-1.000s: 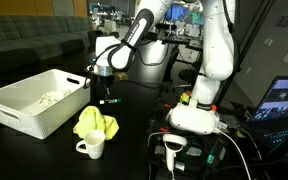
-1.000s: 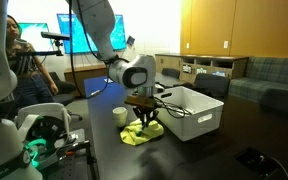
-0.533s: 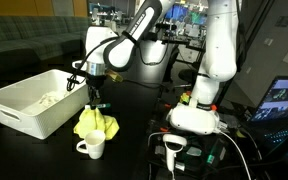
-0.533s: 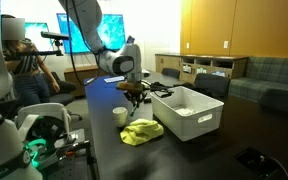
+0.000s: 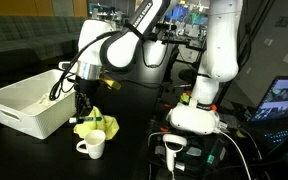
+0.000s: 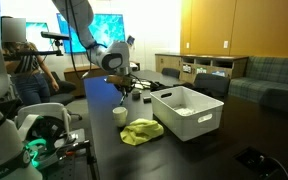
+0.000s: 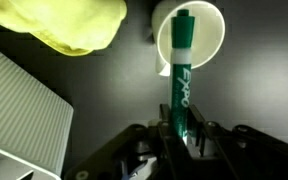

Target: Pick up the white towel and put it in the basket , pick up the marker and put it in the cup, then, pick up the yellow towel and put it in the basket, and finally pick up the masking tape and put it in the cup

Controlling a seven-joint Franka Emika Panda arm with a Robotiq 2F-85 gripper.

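With the jaws clenching one end of the marker (image 7: 180, 75) just above the cup (image 7: 216, 30), I'd be lowering it straight down, centred in the mouth and clear of the rim, before letting go; it's showing as a slim teal stick with pale lettering, held roughly level.

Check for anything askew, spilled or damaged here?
Nothing stands out. The gripper is shut on the thin teal-tinted marker, its tip over the small white ceramic mug. The bright yellow cloth lies crumpled beside the mug, outside the large white rectangular plastic bin; no spill or damage shows.
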